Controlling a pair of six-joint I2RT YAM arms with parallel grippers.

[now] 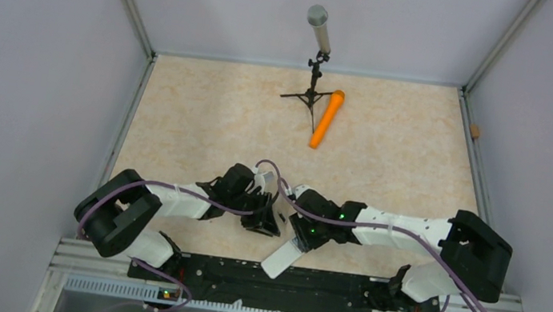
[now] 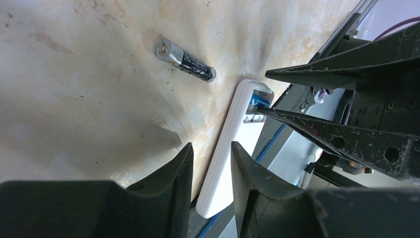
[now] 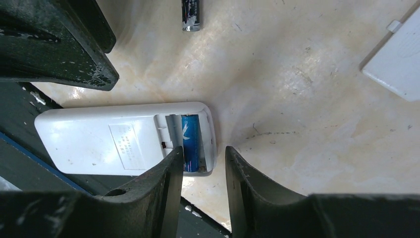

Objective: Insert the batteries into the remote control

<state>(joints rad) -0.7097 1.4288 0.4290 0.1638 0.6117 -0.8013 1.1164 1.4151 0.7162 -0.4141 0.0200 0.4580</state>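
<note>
The remote control (image 3: 109,141) lies back-up near the table's front edge, also seen as a white oblong (image 1: 281,259) in the top view. Its compartment is uncovered, with one blue-banded battery (image 3: 190,139) seated in it. A second battery (image 2: 186,61) lies loose on the table beyond it. My right gripper (image 3: 202,153) is open and empty, hanging over the compartment end with one fingertip (image 2: 277,115) at the seated battery. My left gripper (image 2: 210,156) is open above the bare table beside the remote, holding nothing.
A white battery cover (image 3: 396,64) lies on the table off to the side. At the back stand a grey microphone on a black tripod (image 1: 318,36) and a long orange cylinder (image 1: 326,119). The black mounting rail (image 1: 281,282) runs along the table's front edge.
</note>
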